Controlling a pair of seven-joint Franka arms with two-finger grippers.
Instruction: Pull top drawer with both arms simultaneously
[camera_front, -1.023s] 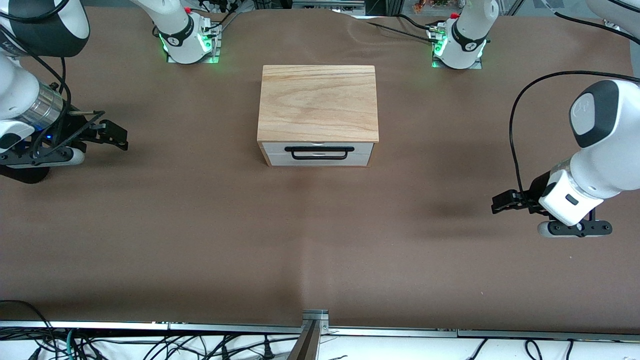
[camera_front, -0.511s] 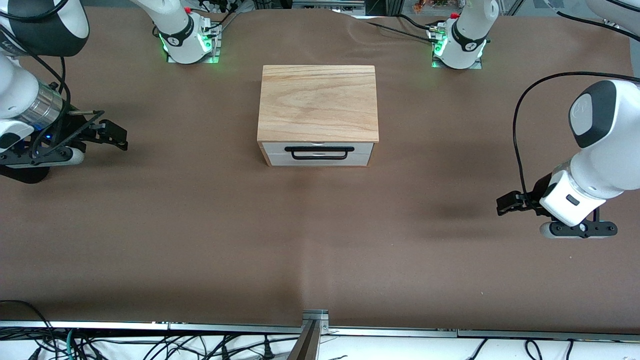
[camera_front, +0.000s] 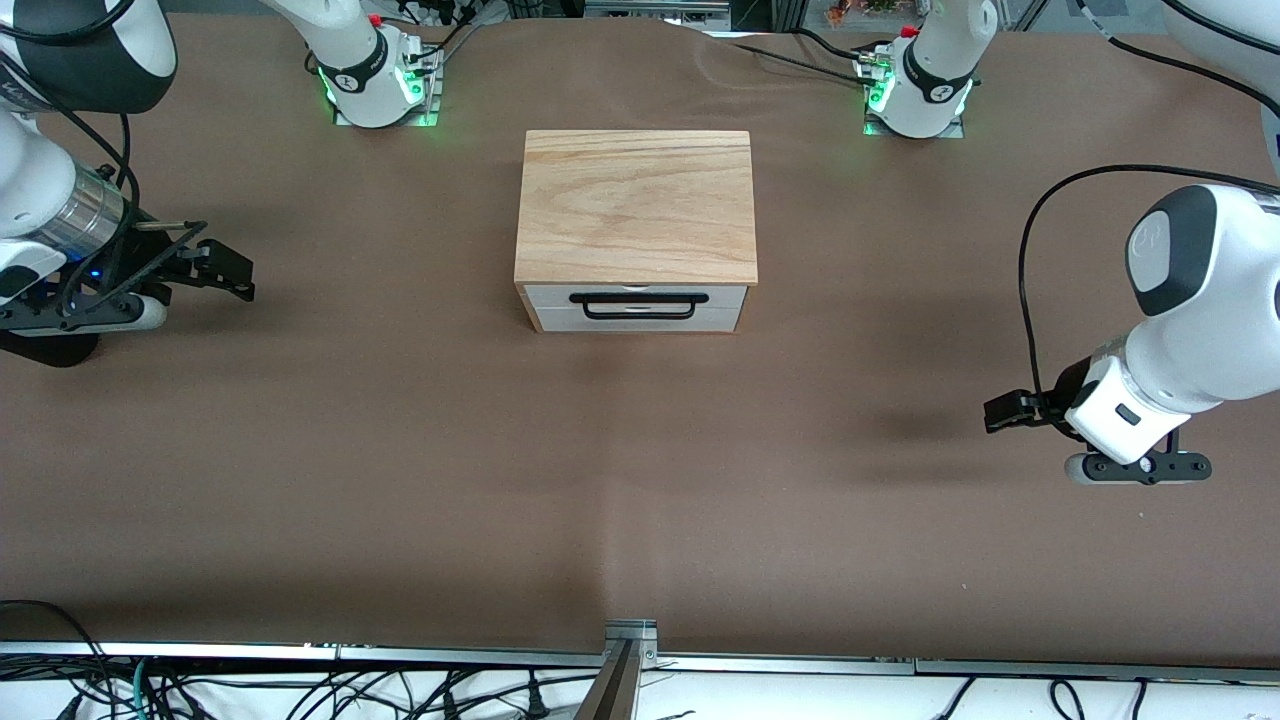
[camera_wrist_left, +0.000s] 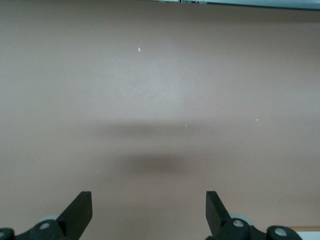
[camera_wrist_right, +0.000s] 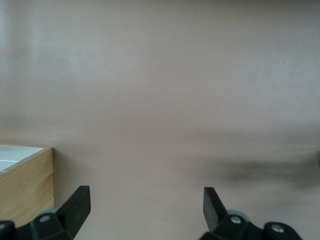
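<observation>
The top drawer (camera_front: 636, 293) is shut in the light wood cabinet (camera_front: 636, 205) at the table's middle; only its white front panel and black wire handle (camera_front: 638, 299) show. My right gripper (camera_front: 232, 270) is open and empty, high over the table toward the right arm's end, well apart from the cabinet. My left gripper (camera_front: 1003, 412) is open and empty, high over the table toward the left arm's end, nearer the front camera than the cabinet. The left wrist view shows open fingers (camera_wrist_left: 80, 207) over bare mat. The right wrist view shows open fingers (camera_wrist_right: 77, 202) and a cabinet corner (camera_wrist_right: 27, 185).
A brown mat (camera_front: 640, 480) covers the whole table. The arm bases (camera_front: 375, 80) (camera_front: 915, 85) stand along the edge farthest from the front camera. A metal bracket (camera_front: 630, 635) and loose cables (camera_front: 300, 690) lie at the edge nearest the front camera.
My left arm's wrist has shifted a little toward the front camera, and its gripper stays open. My right arm and the drawer have not moved.
</observation>
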